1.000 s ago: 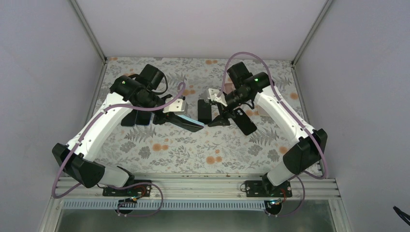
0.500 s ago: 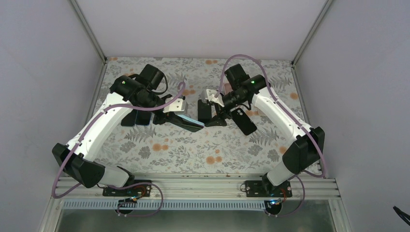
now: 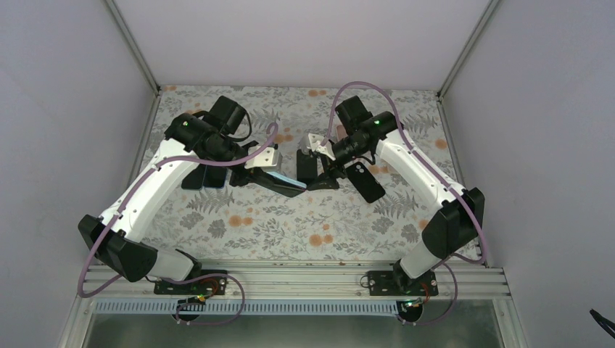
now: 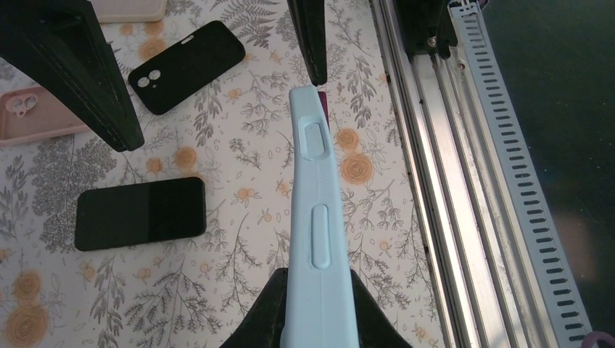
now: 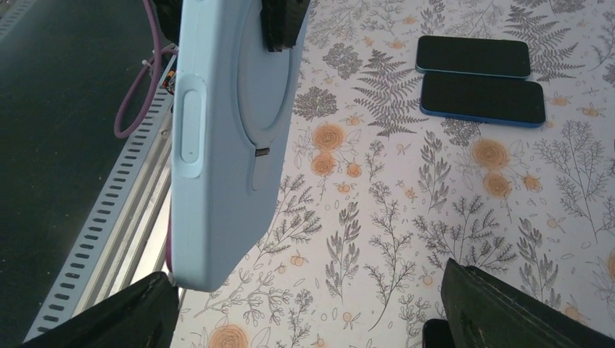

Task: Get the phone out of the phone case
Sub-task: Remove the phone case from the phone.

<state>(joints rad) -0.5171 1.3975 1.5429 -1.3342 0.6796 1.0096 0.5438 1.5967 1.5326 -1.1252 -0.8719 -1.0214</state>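
While left end effector [image 4: 316,322] grips blue phone case [image 4: 313,181], right end effector [image 5: 308,312] wide — left wrist shows edge, right wrist back

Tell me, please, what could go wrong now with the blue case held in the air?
The left gripper grips the blue case only at one end, so a push from the open right gripper may twist it loose. If it drops, it could hit the black phone lying on the table.
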